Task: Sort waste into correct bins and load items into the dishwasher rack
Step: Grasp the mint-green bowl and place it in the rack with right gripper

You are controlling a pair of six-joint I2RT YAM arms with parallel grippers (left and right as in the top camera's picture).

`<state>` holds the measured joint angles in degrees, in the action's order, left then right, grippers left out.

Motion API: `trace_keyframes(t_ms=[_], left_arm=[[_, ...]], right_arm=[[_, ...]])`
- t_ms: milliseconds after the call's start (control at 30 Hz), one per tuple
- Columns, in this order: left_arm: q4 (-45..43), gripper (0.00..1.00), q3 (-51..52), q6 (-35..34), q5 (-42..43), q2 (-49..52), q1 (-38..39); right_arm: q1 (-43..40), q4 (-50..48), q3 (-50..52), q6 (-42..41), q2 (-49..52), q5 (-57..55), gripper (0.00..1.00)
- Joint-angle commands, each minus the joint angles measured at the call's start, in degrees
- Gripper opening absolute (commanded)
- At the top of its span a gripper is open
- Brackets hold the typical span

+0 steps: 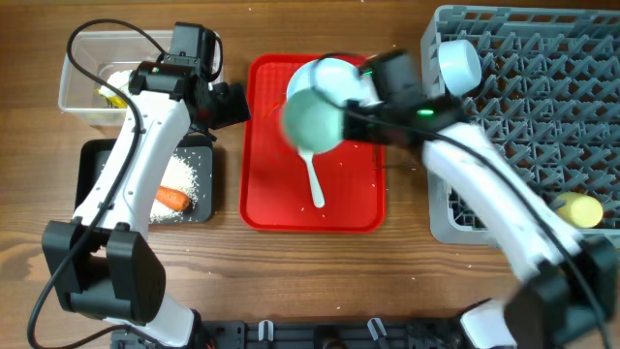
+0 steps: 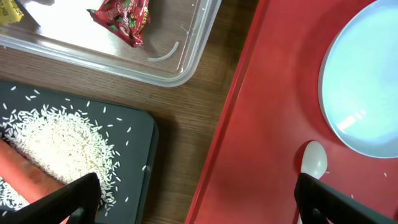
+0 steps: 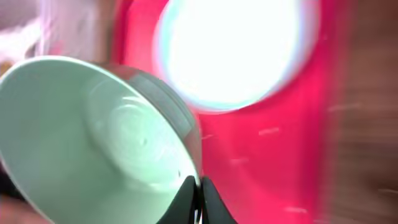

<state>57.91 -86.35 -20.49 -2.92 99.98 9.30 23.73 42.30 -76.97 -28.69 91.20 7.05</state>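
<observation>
A bowl (image 1: 312, 121) hangs over the red tray (image 1: 349, 208), seemingly bound for the rack (image 1: 542, 107).

The right gripper (image 3: 196, 186) pinches the bowl's rim, its fingers pressed together on the thin wall. The bowl tips on its side above the red tray's far half, probably so that it can be stood on edge between the pegs of the rack just right of the red tray. The plate (image 1: 334, 76) lies at the red tray's far end and the spoon (image 1: 316, 184) near its middle, both not yet loaded. The left gripper (image 2: 198, 183) hovers over the red tray's left edge, fingers spread wide and empty, likely kept clear of the other arm. Left of the red tray, the tub (image 2: 180, 74) holds the wrapper (image 2: 121, 15), and the black tray (image 2: 140, 143) holds rice (image 2: 62, 143) and the carrot (image 2: 25, 168), so that waste looks sorted.
</observation>
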Motion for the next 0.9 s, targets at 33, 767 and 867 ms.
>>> trace_keyframes(t_ms=[33,767,867], left_arm=[[0.0,1.00,0.3,-0.1,0.3,0.5,-0.1],[0.0,1.00,0.3,-0.1,0.3,0.5,-0.1],[0.0,1.00,0.3,-0.1,0.3,0.5,-0.1]], right_arm=[[-5.9,7.3,-0.3,3.6,-7.5,-37.8,0.04],[-15.8,-3.2,-0.3,53.2,6.5,-67.9,0.04],[-15.7,-6.1,-0.3,56.6,6.9,-67.9,0.04]])
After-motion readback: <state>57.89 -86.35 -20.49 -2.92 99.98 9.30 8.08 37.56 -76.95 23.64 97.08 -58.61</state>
